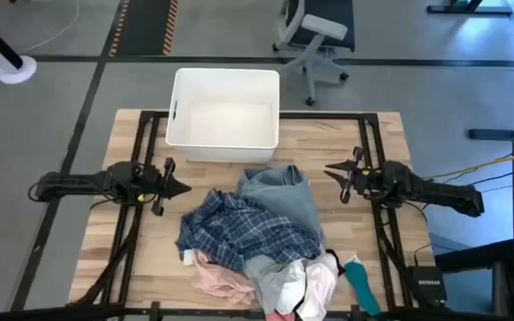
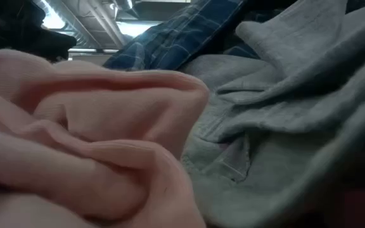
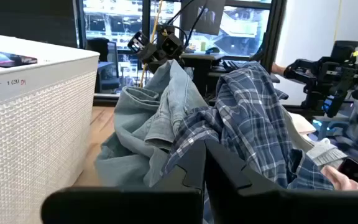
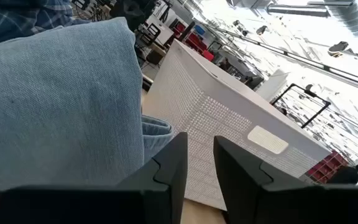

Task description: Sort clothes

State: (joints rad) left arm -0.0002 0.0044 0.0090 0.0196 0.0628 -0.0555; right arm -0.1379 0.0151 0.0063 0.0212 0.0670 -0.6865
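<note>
The clothes lie in a heap on the wooden table's middle and near side. A navy-white plaid shirt (image 1: 244,227) rests partly on a light blue denim piece (image 1: 284,189). A pink item (image 1: 217,276), a white one (image 1: 318,283) and a teal one (image 1: 361,283) lie at the near edge. My left gripper (image 1: 186,188) is shut, level, just left of the heap. My right gripper (image 1: 333,178) stands open a little, level, just right of the denim (image 4: 61,106). Neither touches cloth. The low view is filled by pink cloth (image 2: 75,139) and grey cloth (image 2: 284,126).
A white rectangular bin (image 1: 226,116) stands at the table's far edge, behind the heap; it shows beside the denim in both wrist views (image 3: 30,124) (image 4: 229,137). Black frame rails (image 1: 141,160) run along the table's left and right. An office chair (image 1: 315,40) stands beyond the table.
</note>
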